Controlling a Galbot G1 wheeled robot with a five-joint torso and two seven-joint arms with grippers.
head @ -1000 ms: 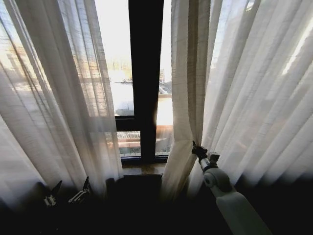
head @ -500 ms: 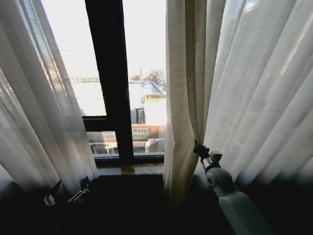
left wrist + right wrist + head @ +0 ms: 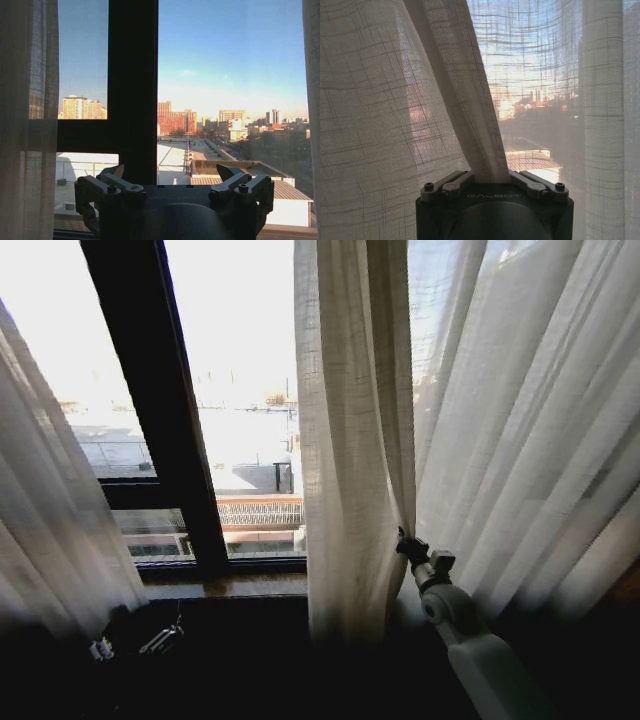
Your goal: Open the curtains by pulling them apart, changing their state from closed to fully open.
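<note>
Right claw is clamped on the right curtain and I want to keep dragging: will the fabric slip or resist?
The right curtain looks floppy: it drapes in folds. The right claw pinches one fold, so slipping seems unlikely. Sheer weave suggests little weight.

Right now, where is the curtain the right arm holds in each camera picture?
Head view: right curtain panel hangs right of centre, pinched low by the right arm's jaws.
Left wrist view: probably the thin strip at the picture's edge.
Right wrist view: its fold rises from the shut jaws.
Shared landmark: black window frame, head and left wrist views.
</note>
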